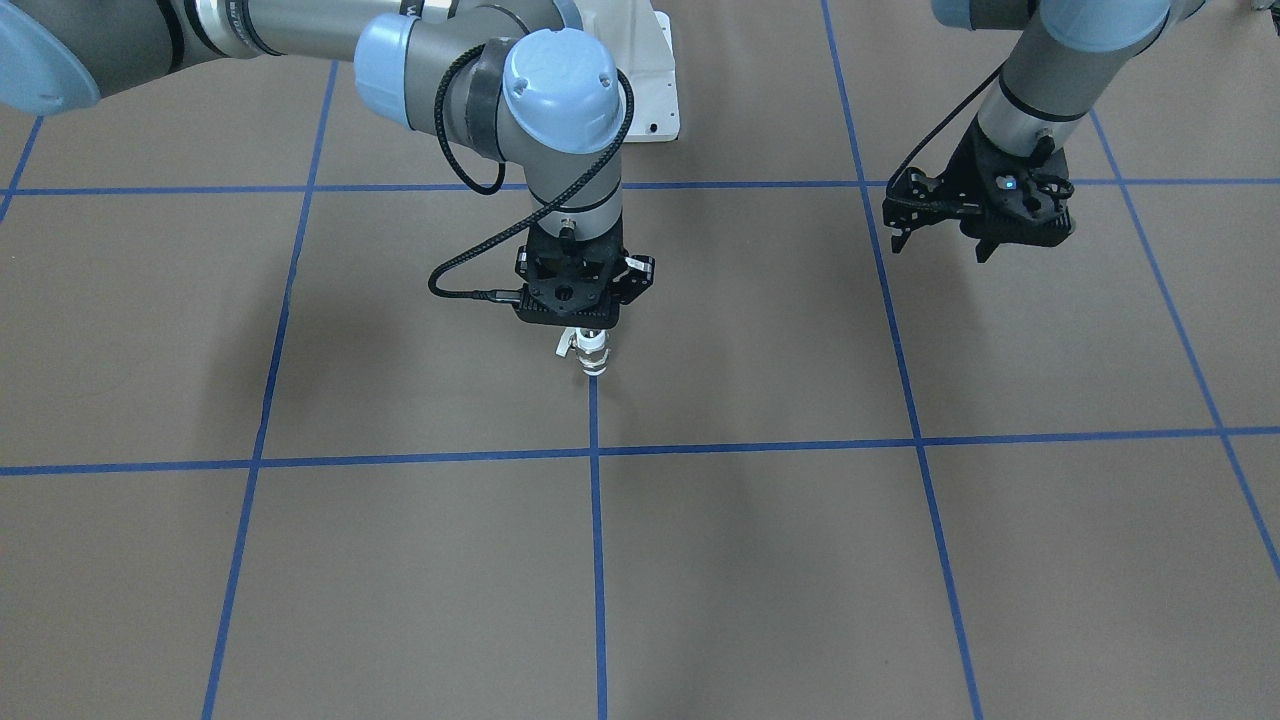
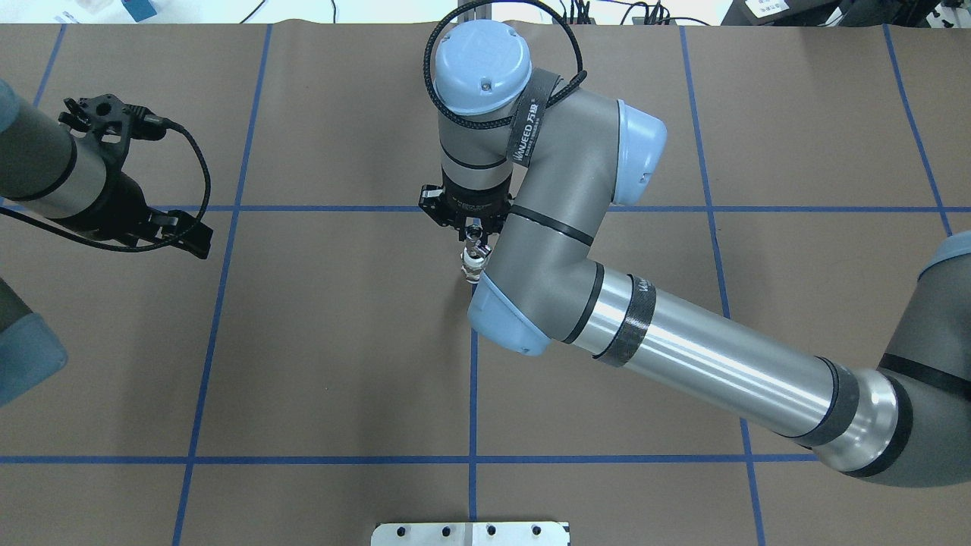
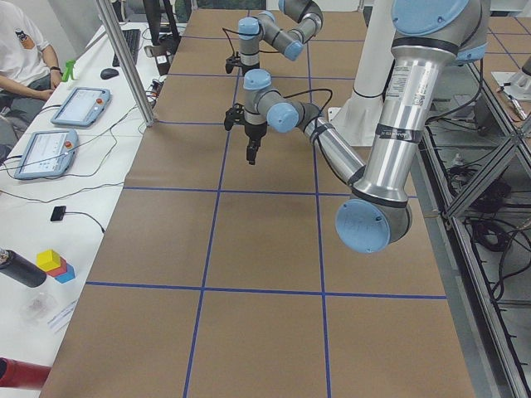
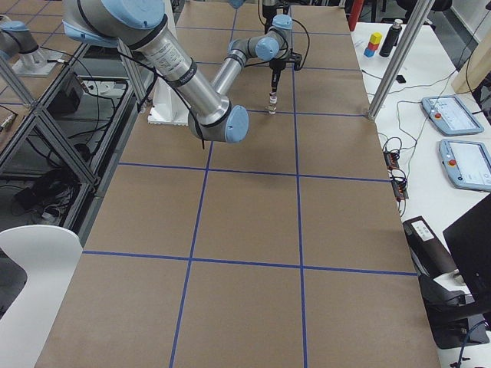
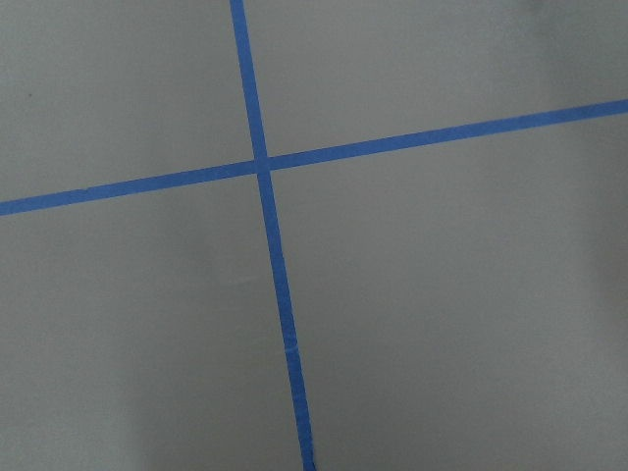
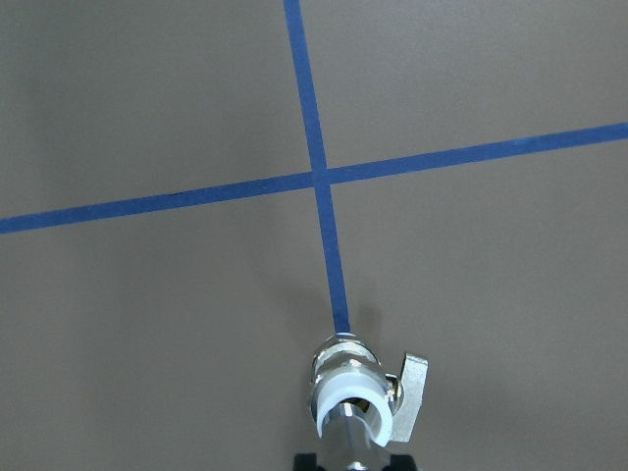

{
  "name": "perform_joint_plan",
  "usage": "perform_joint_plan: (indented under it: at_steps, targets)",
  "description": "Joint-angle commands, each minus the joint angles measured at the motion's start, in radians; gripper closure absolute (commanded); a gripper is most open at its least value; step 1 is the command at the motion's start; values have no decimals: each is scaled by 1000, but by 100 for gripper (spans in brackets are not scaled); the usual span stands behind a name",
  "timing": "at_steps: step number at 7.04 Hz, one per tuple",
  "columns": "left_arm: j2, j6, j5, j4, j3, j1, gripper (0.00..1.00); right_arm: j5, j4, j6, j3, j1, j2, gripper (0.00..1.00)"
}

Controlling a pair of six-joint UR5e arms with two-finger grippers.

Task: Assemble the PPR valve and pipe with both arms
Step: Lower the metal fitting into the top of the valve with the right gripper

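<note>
My right gripper [image 1: 590,332] points straight down over the middle of the table and is shut on the chrome pipe [image 6: 351,439]. The pipe's lower end sits in the white round end of the PPR valve [image 1: 593,355], which hangs upright below the fingers with its pale lever [image 6: 412,394] to one side. The valve [image 2: 472,263] is at the end of a blue tape line; I cannot tell whether it touches the table. My left gripper [image 1: 940,248] is open and empty, held above the table far off to the side. It also shows in the overhead view [image 2: 182,235].
Blue tape lines [image 5: 263,165] divide the brown table into squares. The white robot base plate [image 1: 662,85] lies behind the right arm. Tablets and small items [image 3: 46,149] lie on the side bench beyond the table's edge.
</note>
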Motion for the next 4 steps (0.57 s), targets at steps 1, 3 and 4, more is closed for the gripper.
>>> perform_joint_plan:
  at_steps: [1, 3, 4]
  targets:
    - [0, 1, -1, 0, 3, 0, 1, -6, 0, -3, -1, -4, -1, 100]
    - [0, 1, -1, 0, 8, 0, 1, -16, 0, -5, -6, -10, 2, 100]
    - [0, 0, -1, -2, 8, 0, 1, -16, 0, -5, -6, -10, 0, 100]
